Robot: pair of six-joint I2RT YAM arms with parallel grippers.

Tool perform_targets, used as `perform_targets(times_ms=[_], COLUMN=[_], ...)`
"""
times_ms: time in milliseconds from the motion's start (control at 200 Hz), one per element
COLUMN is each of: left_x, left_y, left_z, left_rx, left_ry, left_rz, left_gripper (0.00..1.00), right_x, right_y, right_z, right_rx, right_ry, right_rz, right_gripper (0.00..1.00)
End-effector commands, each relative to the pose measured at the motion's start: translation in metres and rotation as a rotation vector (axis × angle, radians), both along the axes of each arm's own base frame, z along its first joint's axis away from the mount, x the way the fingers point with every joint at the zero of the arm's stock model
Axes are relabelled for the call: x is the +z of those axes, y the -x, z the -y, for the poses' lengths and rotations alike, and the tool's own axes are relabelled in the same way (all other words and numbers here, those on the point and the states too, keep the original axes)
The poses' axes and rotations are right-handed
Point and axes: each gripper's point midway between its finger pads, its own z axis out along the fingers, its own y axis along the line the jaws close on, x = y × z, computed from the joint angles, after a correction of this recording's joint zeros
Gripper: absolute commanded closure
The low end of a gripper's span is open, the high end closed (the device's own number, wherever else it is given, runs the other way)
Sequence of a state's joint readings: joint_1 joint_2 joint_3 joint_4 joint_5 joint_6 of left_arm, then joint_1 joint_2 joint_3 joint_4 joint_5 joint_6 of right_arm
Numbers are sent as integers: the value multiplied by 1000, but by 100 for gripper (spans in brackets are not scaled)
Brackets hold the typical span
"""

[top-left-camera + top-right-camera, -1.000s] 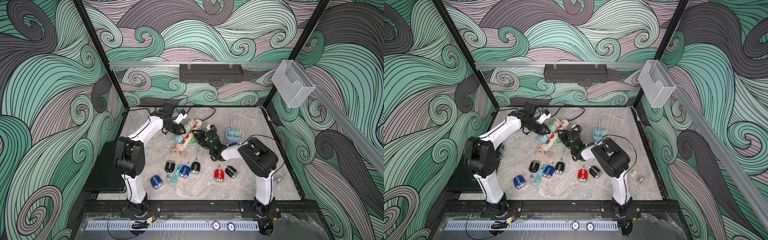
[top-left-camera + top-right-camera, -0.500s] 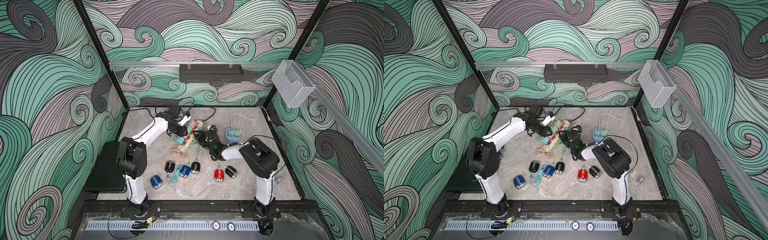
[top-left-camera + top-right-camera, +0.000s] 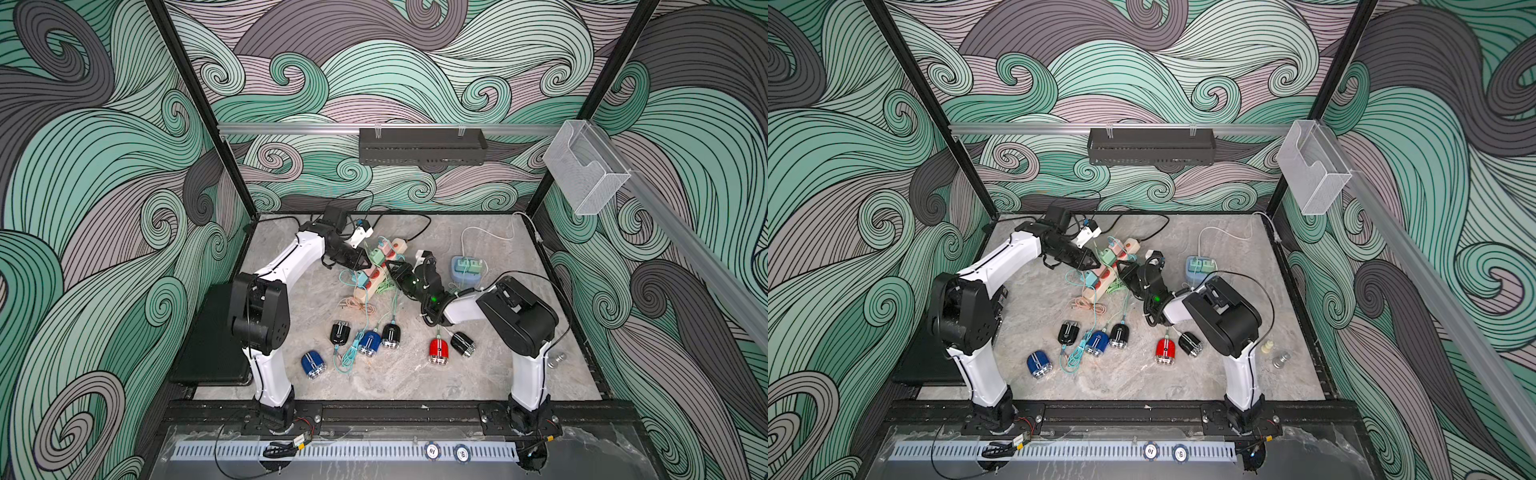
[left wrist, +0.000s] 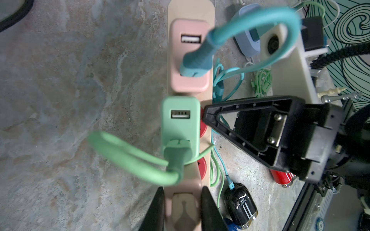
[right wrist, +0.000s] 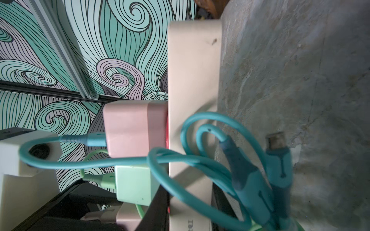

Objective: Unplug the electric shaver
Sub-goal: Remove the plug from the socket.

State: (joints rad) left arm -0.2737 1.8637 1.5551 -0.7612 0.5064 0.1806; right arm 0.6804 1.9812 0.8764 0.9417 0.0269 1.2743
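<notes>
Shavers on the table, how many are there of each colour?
Black shavers: 3
Blue shavers: 2
Red shaver: 1
Total: 6

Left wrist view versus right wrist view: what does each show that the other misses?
Only left wrist: a black shaver. Only right wrist: the left arm's white wrist camera, the aluminium wall rail. Both: the two grippers, the power strip, pink adapter with teal cable, green adapter.
</notes>
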Motion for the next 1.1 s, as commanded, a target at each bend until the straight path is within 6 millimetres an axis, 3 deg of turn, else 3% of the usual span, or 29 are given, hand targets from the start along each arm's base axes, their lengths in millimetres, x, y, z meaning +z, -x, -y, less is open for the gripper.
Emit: perform_targets(times_ms=[0, 170, 405, 620, 1096], left_x=[18, 14, 26, 32, 25], left_y=[-23, -24, -8, 16, -18], left_z=[-21, -26, 1, 37, -14], left_rx=[60, 48, -35, -119, 52], left_ry=[-5, -39, -75, -121, -68], left_rz=[53, 69, 129, 163, 95], left_gripper=[100, 100, 100, 100, 100], right_x=[-28, -34, -38, -40, -30], right_y=[-8, -6, -7, -10, -8], right_z=[27, 30, 36, 37, 33], right_rx=[-85, -89, -108, -118, -94], right_ry=[88, 114, 191, 226, 120], right_rz=[-26, -59, -110, -143, -33], right_gripper=[92, 93, 93, 94, 93])
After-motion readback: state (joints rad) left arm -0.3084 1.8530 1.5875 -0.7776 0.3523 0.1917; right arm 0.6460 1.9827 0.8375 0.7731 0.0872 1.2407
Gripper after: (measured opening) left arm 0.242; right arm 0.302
